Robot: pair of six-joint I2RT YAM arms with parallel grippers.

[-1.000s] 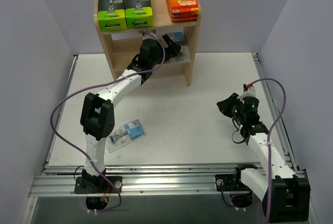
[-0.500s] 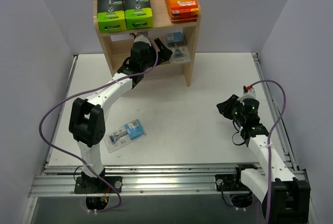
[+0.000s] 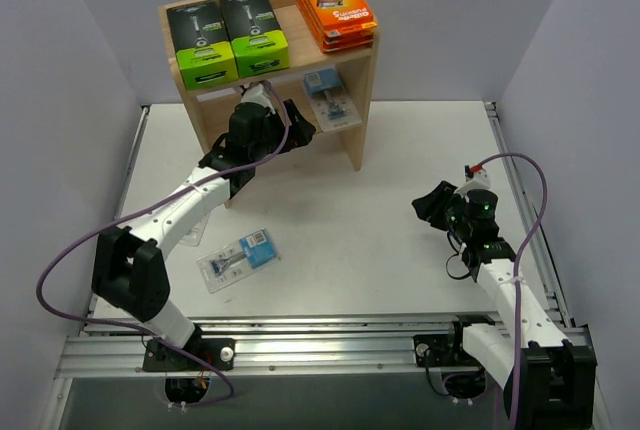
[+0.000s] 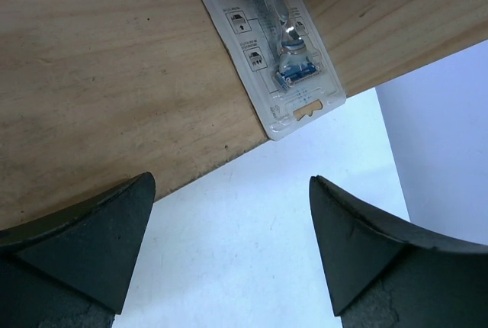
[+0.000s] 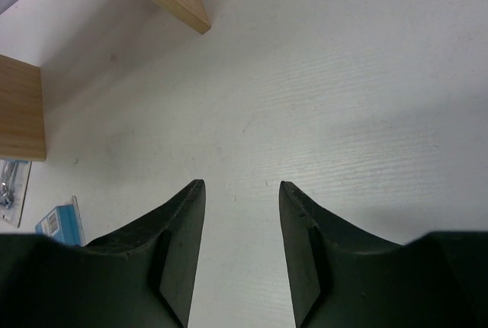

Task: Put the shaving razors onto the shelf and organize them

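three blister packs (image 3: 240, 258) (image 3: 328, 102) from above, one from the left wrist; left gripper (image 4: 231, 184) wide, right gripper (image 5: 241, 188) narrow.

Boxes (image 3: 255, 35) atop shelf (image 3: 362, 120), pack (image 3: 328, 100) inside, two packs (image 3: 238, 258) on table (image 3: 380, 240)

shelf (image 3: 365, 110) top: green-black boxes (image 3: 255, 35), orange stack (image 3: 335, 8) (seemingly three) | middle tier: blister pack (image 3: 328, 100) | table (image 3: 400, 240): two blister packs (image 3: 238, 258)
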